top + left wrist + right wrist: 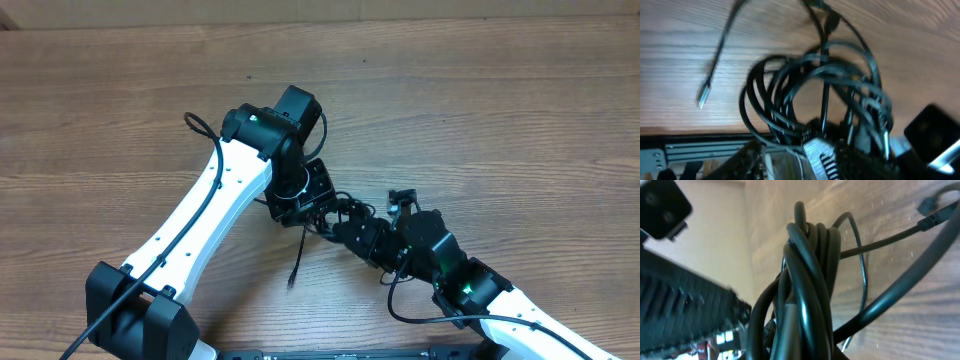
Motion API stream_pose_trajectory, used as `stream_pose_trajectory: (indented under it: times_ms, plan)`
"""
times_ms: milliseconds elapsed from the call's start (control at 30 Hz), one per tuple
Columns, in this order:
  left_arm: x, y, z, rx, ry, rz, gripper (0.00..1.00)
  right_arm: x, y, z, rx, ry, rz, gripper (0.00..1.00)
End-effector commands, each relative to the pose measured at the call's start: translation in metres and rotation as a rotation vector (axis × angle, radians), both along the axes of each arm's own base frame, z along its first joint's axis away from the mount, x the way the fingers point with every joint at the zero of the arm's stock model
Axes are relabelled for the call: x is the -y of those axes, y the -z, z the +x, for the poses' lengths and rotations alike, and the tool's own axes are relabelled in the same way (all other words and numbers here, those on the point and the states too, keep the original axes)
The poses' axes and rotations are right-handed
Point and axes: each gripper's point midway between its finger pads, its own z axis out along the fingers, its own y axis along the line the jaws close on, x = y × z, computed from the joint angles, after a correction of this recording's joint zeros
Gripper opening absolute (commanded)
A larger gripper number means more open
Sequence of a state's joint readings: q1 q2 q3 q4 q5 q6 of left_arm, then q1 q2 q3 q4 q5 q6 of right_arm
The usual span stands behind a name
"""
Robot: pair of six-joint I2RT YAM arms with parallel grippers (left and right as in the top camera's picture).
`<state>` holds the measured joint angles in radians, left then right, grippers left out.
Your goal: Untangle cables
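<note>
Bunched in a looped knot between both arms near mid-table (pixel 520 100), the cables (pixel 815 95) were mostly tangled, only one plug end (pixel 702 97) lying free, the right gripper (pixel 347 230) seemingly clamped on them, the left gripper (pixel 322 207) impossible to judge.

Brown wood-grain table (pixel 520 110) under even light; a pale strip (pixel 300 8) borders its far edge

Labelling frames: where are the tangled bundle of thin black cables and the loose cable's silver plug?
Tangled bundle of thin black cables (pixel 810 275): right wrist view, middle of the strands.
Loose cable's silver plug (pixel 702 97): left wrist view, the metal tip.
</note>
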<state>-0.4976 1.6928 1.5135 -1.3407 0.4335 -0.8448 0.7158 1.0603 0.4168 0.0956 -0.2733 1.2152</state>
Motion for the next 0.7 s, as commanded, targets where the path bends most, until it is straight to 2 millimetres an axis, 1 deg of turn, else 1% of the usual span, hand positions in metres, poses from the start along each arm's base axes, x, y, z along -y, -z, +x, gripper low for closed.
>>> stream_pose_trajectory:
  times_ms: [0, 67, 100, 167, 233, 300, 333, 367, 433, 567, 667]
  plan:
    - [0.006, -0.002, -0.006, -0.009, 0.061, -0.034, 0.40, 0.004, -0.007, 0.012, 0.054, 0.058, -0.006, 0.18]
    - [-0.002, 0.002, -0.006, -0.009, 0.055, 0.011, 0.39, 0.004, -0.007, 0.012, 0.053, 0.058, -0.007, 0.18]
    - [-0.006, 0.005, -0.006, -0.012, 0.040, 0.042, 0.41, 0.004, -0.007, 0.012, 0.053, 0.057, -0.007, 0.18]
    - [-0.016, 0.010, -0.005, -0.020, -0.010, 0.106, 0.54, 0.004, -0.007, 0.012, 0.053, 0.057, -0.007, 0.18]
    - [-0.021, 0.016, -0.007, -0.045, -0.072, 0.144, 0.72, 0.004, -0.007, 0.012, 0.053, 0.057, -0.007, 0.18]
    - [-0.021, 0.022, -0.011, -0.092, -0.142, 0.159, 0.91, 0.004, -0.007, 0.012, 0.053, 0.057, -0.007, 0.18]
    - [-0.021, 0.025, -0.014, -0.118, -0.181, 0.166, 0.97, 0.004, -0.007, 0.012, 0.053, 0.057, -0.007, 0.18]
    - [-0.020, 0.029, -0.016, -0.144, -0.219, 0.167, 0.98, 0.004, -0.007, 0.012, 0.053, 0.057, -0.007, 0.18]
    - [-0.015, 0.039, -0.020, -0.198, -0.295, 0.149, 0.93, 0.004, -0.007, 0.012, 0.053, 0.057, -0.006, 0.18]
    - [0.000, 0.057, -0.023, -0.286, -0.413, 0.082, 0.79, 0.004, -0.007, 0.012, 0.052, 0.055, -0.006, 0.18]
    - [0.006, 0.068, -0.025, -0.335, -0.489, 0.058, 0.61, 0.004, -0.006, 0.010, 0.047, 0.049, -0.007, 0.18]
